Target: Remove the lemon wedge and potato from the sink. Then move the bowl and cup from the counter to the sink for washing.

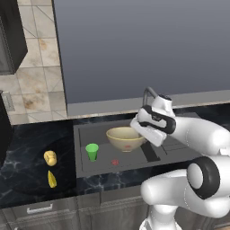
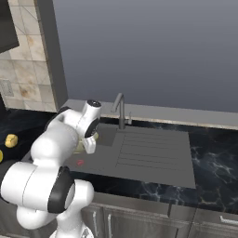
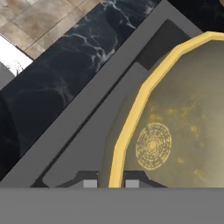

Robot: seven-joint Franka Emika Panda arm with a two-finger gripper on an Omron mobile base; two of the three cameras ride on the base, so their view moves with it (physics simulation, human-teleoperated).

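We see pincer (image 3: 111, 183) nearly closed on bowl (image 1: 125, 138) rim, one tip each side of thin yellow edge. Bowl is held up over sink (image 1: 85, 167) basin, w/ pincer at its right rim. Cup (image 1: 92, 152) upright in basin, left of bowl, apart from it; red drain (image 1: 115, 162) betw. them, nearer front. Potato (image 1: 50, 157) & lemon wedge (image 1: 52, 179) on dark counter (image 1: 27, 175) left of sink, wedge nearer front edge. Faucet (image 2: 120, 110) behind basin.
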